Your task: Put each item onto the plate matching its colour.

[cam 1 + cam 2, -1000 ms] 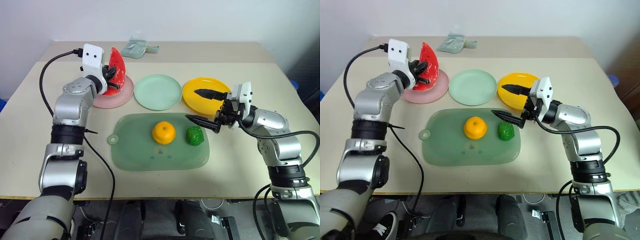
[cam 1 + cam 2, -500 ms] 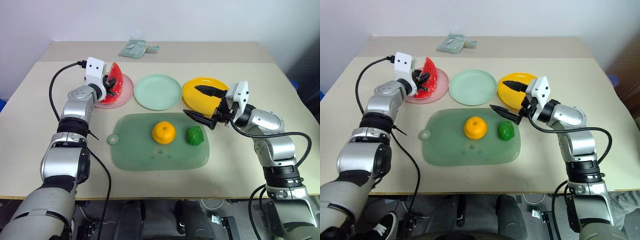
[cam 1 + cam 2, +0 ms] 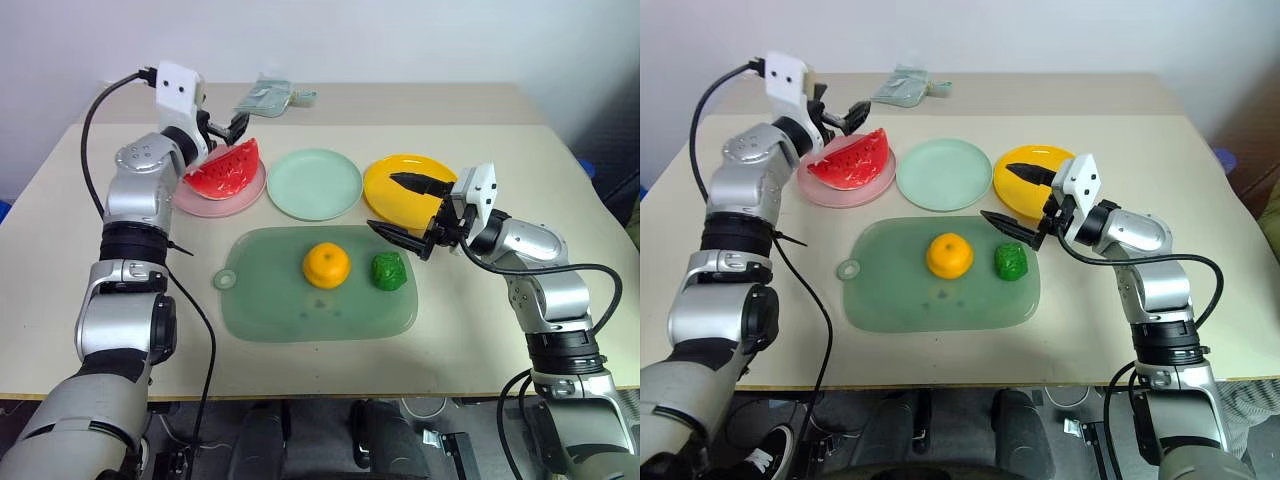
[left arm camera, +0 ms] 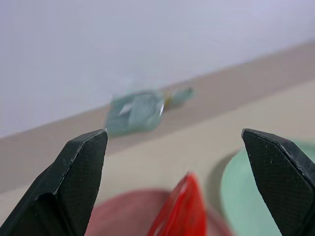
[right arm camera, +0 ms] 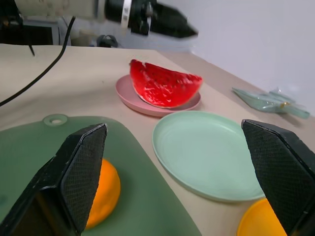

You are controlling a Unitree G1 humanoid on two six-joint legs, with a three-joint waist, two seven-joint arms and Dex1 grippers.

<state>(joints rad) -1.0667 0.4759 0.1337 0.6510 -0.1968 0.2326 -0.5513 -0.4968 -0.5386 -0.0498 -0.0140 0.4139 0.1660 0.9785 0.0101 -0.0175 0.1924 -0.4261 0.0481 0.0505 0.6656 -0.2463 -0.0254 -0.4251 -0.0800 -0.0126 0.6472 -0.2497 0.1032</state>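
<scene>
Our left gripper (image 3: 222, 128) hangs above the far edge of the pink plate (image 3: 196, 199) with its two black fingers spread wide and nothing between them. The watermelon wedge (image 3: 222, 170) lies on that pink plate, red face up, clear of the fingers.

Our right gripper (image 3: 405, 210) sits over the near edge of the yellow plate (image 3: 400, 205), pointing left across the table. Its fingers are also wide apart and hold nothing; the lower fingertip sits just beyond the green vegetable (image 3: 389, 271), and we cannot tell whether it touches anything.

The orange fruit (image 3: 327, 265) and the green vegetable rest side by side on the cutting board, close together but apart. The mint green plate (image 3: 315, 183) stands between the pink and yellow plates. A crumpled greenish bag (image 3: 268, 97) lies at the far side of the table (image 3: 560, 170).
</scene>
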